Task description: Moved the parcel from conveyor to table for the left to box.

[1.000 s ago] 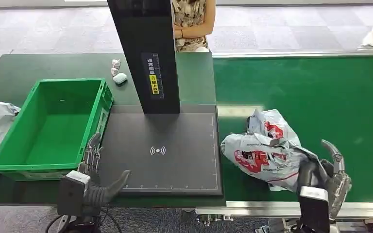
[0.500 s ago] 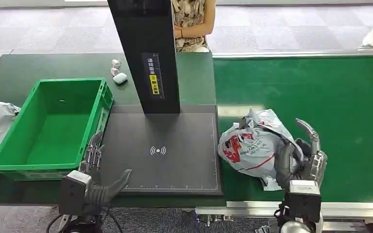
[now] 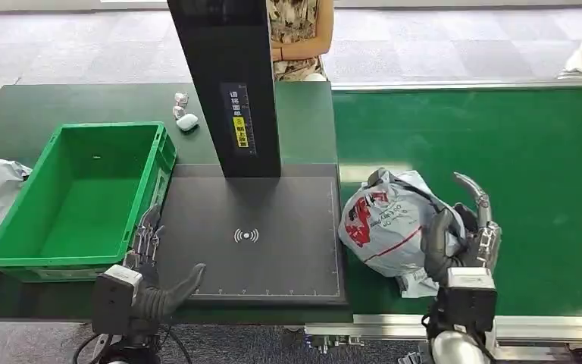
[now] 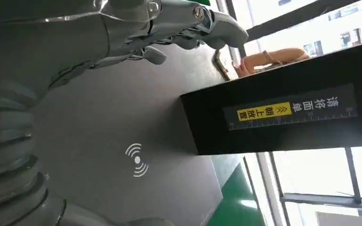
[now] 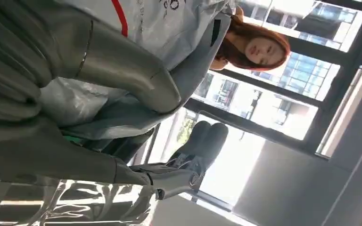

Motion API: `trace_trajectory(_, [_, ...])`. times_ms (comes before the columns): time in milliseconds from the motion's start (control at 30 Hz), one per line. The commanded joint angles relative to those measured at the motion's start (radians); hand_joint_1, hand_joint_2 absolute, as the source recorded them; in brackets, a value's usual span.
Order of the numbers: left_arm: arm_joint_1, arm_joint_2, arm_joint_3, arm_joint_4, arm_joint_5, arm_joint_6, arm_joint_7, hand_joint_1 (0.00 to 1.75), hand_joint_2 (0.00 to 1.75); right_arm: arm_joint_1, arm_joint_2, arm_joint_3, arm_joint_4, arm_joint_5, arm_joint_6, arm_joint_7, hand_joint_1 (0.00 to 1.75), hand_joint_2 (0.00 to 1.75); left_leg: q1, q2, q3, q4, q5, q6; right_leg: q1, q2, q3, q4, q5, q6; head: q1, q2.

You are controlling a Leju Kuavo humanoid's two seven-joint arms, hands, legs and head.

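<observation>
Over the last second my right hand [image 3: 466, 235] has carried the grey parcel [image 3: 383, 224], thumb and fingers wrapped around it, along the green conveyor [image 3: 500, 144] to the dark table's [image 3: 273, 258] edge, while my open left hand [image 3: 148, 284] stays still by the green crate.

Grey carpet-tile floor [image 3: 439, 45] (sunlit), tall windows [image 5: 283, 89] beyond

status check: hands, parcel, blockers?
Right hand grips parcel on conveyor, beside scan pad. Left hand open, idle by green crate. Black scanner post stands at pad's rear.
</observation>
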Motion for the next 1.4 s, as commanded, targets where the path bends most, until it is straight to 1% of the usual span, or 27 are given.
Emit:
trace_trajectory(33, [-0.019,0.028,-0.021,0.074,0.012,-0.01,-0.014,0.0,1.75,-0.168,-0.069,-0.004,0.162,-0.112,0.103,0.032,1.75,1.75,0.0,0.001,0.002,-0.001,0.0,0.0,0.0,0.001,0.002,-0.001,0.001,0.0,0.0,0.0])
trace_trajectory(100, [-0.031,0.036,-0.031,0.092,0.022,-0.012,-0.024,0.0,1.75,-0.321,-0.102,0.021,0.284,-0.146,0.206,0.08,1.75,1.75,0.0,0.002,0.003,-0.002,0.0,0.001,0.0,0.003,0.003,-0.002,0.001,0.001,0.0,0.0])
trace_trajectory(133, [-0.032,0.037,-0.032,0.094,0.023,-0.012,-0.024,0.0,1.75,-0.346,-0.105,0.026,0.305,-0.152,0.222,0.088,1.75,1.75,0.0,0.002,0.003,-0.002,0.0,0.001,0.0,0.003,0.003,-0.002,0.001,0.001,0.0,0.0])
trace_trajectory(233, [-0.032,0.037,-0.032,0.094,0.023,-0.012,-0.024,0.0,1.75,-0.346,-0.105,0.026,0.305,-0.152,0.222,0.088,1.75,1.75,0.0,0.002,0.003,-0.002,0.0,0.001,0.0,0.003,0.003,-0.002,0.001,0.001,0.0,0.0])
trace_trajectory(267, [-0.033,0.039,-0.034,0.096,0.025,-0.01,-0.026,0.0,1.75,-0.393,-0.109,0.038,0.348,-0.167,0.257,0.1,1.75,1.75,0.0,0.003,0.004,-0.002,0.0,0.001,0.0,0.003,0.003,-0.003,0.001,0.001,0.0,0.0])
trace_trajectory(300, [-0.036,0.043,-0.038,0.1,0.029,-0.009,-0.029,0.0,1.75,-0.459,-0.11,0.055,0.408,-0.167,0.283,0.107,1.75,1.75,-0.001,0.005,0.002,-0.001,0.0,0.001,-0.001,0.005,0.001,-0.001,0.002,0.001,0.0,0.0])
trace_trajectory(333, [-0.042,0.044,-0.05,0.1,0.041,-0.004,-0.027,0.0,1.75,-0.836,-0.073,0.2,0.723,-0.238,0.391,0.169,1.75,1.75,-0.001,0.01,0.005,-0.002,0.001,0.001,-0.001,0.011,0.002,-0.003,0.005,0.001,0.0,0.0])
trace_trajectory(367, [-0.048,0.043,-0.049,0.101,0.042,-0.005,-0.027,0.0,1.75,-0.879,-0.062,0.213,0.746,-0.263,0.404,0.179,1.75,1.75,-0.002,0.013,0.001,-0.001,0.004,0.001,-0.002,0.014,-0.003,0.001,0.008,0.0,0.0,0.0])
trace_trajectory(433, [-0.058,0.038,-0.043,0.106,0.043,-0.008,-0.025,0.0,1.75,-0.951,-0.042,0.249,0.766,-0.3,0.415,0.204,1.75,1.75,-0.002,0.009,-0.001,0.001,0.005,0.0,-0.002,0.01,-0.004,0.002,0.008,0.0,0.0,0.0])
trace_trajectory(500, [-0.062,0.035,-0.04,0.107,0.044,-0.011,-0.024,0.0,1.75,-0.984,-0.03,0.272,0.764,-0.311,0.415,0.227,1.75,1.75,-0.002,0.008,-0.001,0.001,0.006,0.0,-0.002,0.009,-0.005,0.003,0.007,0.0,0.0,0.0])
trace_trajectory(533, [-0.065,0.033,-0.039,0.109,0.045,-0.012,-0.023,0.0,1.75,-1.004,-0.023,0.281,0.769,-0.318,0.415,0.236,1.75,1.75,-0.001,0.005,-0.001,0.0,0.007,0.0,-0.001,0.006,-0.003,0.002,0.007,0.0,0.0,0.0])
trace_trajectory(600, [-0.077,0.03,-0.038,0.118,0.049,-0.012,-0.022,0.0,1.75,-1.062,-0.004,0.307,0.786,-0.329,0.413,0.27,1.75,1.75,-0.001,0.006,0.0,0.0,0.007,0.0,-0.002,0.007,-0.003,0.003,0.007,0.0,0.0,0.0])
trace_trajectory(633, [-0.08,0.029,-0.036,0.12,0.049,-0.014,-0.021,0.0,1.75,-1.074,-0.001,0.314,0.791,-0.334,0.409,0.277,1.75,1.75,-0.001,0.005,-0.001,0.0,0.007,0.0,-0.002,0.006,-0.004,0.003,0.007,0.0,0.0,0.0])
trace_trajectory(667, [-0.08,0.029,-0.036,0.12,0.049,-0.014,-0.021,0.0,1.75,-1.074,-0.001,0.314,0.791,-0.334,0.409,0.277,1.75,1.75,-0.001,0.004,-0.002,0.0,0.007,0.0,-0.002,0.005,-0.004,0.003,0.007,0.0,0.0,0.0])
trace_trajectory(833, [-0.095,0.038,-0.034,0.148,0.067,-0.015,-0.031,0.0,1.75,-1.148,0.031,0.344,0.818,-0.416,0.424,0.284,1.75,1.75,-0.001,0.004,-0.002,0.0,0.007,0.0,-0.001,0.005,-0.004,0.003,0.007,0.0,0.0,0.0])
trace_trajectory(1133, [-0.097,0.037,-0.034,0.15,0.068,-0.014,-0.034,0.0,1.75,-1.148,0.035,0.351,0.813,-0.422,0.428,0.289,1.75,1.75,-0.001,0.001,-0.001,-0.001,0.007,0.0,-0.001,0.002,-0.002,0.001,0.006,0.0,0.0,0.0])
trace_trajectory(1400, [-0.097,0.037,-0.034,0.15,0.068,-0.014,-0.034,0.0,1.75,-1.148,0.035,0.351,0.813,-0.422,0.428,0.289,1.75,1.75,0.0,0.001,0.0,-0.001,0.007,0.0,-0.001,0.002,-0.001,0.0,0.007,0.0,0.0,0.0])
